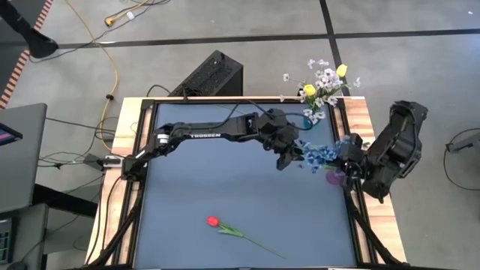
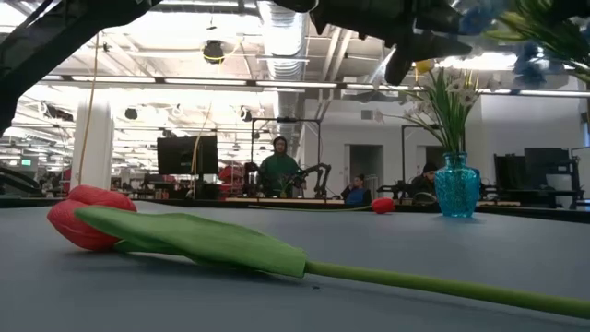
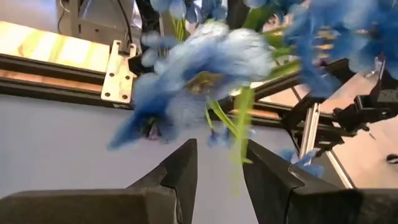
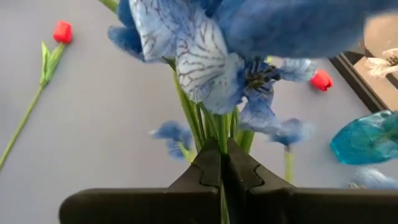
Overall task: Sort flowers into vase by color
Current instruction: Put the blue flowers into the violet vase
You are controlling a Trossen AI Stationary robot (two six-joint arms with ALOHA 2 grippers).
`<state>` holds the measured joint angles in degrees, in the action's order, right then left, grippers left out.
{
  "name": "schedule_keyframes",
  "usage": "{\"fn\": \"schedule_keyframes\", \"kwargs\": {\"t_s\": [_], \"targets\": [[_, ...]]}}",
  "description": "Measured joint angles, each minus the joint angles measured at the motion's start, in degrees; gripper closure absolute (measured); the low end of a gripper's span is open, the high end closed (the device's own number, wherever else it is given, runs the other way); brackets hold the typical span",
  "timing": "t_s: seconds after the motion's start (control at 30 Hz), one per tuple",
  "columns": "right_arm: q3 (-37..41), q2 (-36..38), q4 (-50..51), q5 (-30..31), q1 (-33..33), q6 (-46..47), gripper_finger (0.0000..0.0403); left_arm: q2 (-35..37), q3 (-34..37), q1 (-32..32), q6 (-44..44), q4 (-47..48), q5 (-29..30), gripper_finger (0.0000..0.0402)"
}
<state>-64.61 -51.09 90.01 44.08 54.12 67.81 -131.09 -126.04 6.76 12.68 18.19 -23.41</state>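
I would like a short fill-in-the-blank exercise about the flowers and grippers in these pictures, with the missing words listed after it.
1. The right gripper is shut on the stems of the ____ flowers.
2. The left gripper, beside that bunch, has its fingers ____.
3. The tulip lying alone on the table is ____.
4. The blue vase at the table's back edge holds white sprays and ____ buds.

Missing words: blue; open; red; yellow

On your bench (image 1: 225, 187), the vase (image 1: 315, 114) stands at the far right corner holding flowers (image 1: 324, 81). The flower cluster (image 1: 319, 155) hangs between the left pincer (image 1: 289, 160) and right pincer (image 1: 339, 161). A single tulip (image 1: 213, 221) lies near the front, well apart.
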Motion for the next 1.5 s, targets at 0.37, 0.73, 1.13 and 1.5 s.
{"fn": "schedule_keyframes", "kwargs": {"t_s": [0.37, 0.73, 1.13, 1.5], "targets": [[3.73, 0.71, 0.01, -0.48, 3.96, 5.44, 0.0379, 1.85, 0.90, 0.02, -6.03, 9.12, 1.08, 0.0291], [3.73, 4.01, -0.01, -4.71, 2.57, 2.32, 0.0379, 2.03, 3.31, -0.16, -8.58, 11.25, 0.14, 0.0291], [3.70, 6.53, -0.14, -15.05, -2.87, -10.08, 0.0379, 1.66, 20.94, -8.27, -1.75, -22.94, 4.42, 0.0291], [3.73, 6.53, 0.06, -25.71, -9.79, -21.48, 0.0379, 1.68, 26.11, -11.99, -6.14, -38.19, 19.42, 0.0291]]}}
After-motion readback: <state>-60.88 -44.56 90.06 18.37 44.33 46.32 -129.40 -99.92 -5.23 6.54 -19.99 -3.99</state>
